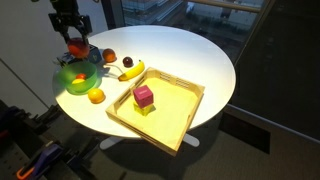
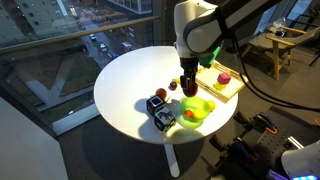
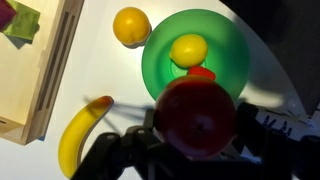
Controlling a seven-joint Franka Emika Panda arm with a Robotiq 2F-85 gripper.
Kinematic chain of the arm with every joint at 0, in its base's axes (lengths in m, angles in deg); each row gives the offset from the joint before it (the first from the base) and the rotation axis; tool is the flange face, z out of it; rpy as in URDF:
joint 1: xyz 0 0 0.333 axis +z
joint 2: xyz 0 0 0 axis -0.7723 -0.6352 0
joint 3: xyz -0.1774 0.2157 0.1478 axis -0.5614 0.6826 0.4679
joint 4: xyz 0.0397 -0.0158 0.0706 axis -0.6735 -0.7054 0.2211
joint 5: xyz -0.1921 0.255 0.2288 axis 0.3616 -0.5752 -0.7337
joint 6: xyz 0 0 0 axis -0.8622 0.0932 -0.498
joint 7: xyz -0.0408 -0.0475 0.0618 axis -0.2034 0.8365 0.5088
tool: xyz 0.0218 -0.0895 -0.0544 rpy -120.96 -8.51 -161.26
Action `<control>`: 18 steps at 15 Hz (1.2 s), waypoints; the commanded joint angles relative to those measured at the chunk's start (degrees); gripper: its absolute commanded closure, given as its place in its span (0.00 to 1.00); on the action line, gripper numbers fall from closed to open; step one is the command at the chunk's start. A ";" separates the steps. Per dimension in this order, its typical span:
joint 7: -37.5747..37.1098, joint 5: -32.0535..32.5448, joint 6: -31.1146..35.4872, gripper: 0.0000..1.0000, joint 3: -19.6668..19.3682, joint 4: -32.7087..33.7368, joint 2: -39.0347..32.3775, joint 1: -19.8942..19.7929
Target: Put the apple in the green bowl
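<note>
In an exterior view the hand (image 1: pixel 74 40) is clamping the apple (image 1: pixel 78 48) just above the bowl (image 1: pixel 63 82), near the left edge of the table (image 1: pixel 190 55). In an exterior view the apple (image 2: pixel 188 88) is hanging over the bowl's (image 2: pixel 207 104) far rim, so it probably needs shifting nearer before lowering. In the wrist view a yellow fruit (image 3: pixel 188 50) is lying in the bowl (image 3: pixel 160 62), so releasing low over bare green is looking safest.

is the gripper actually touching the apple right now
Touching. The wrist view shows the apple clamped in the gripper, with the dark jaws pressed against both its sides and no gap, above the green bowl.
</note>
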State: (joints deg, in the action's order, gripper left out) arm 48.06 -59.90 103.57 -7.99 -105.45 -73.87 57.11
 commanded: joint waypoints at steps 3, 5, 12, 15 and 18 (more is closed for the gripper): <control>1.35 0.51 0.27 0.44 0.80 -6.98 6.12 0.43; 1.09 0.42 1.13 0.44 0.87 -8.71 6.94 0.43; -0.59 1.90 8.33 0.44 0.10 -13.00 6.28 0.15; -1.31 2.61 10.36 0.44 -0.60 -13.84 5.33 -0.03; -1.73 3.06 11.29 0.44 -1.51 -13.92 4.07 -0.23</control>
State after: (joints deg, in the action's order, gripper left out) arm 48.14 -58.70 113.32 -8.81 -118.77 -69.42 57.32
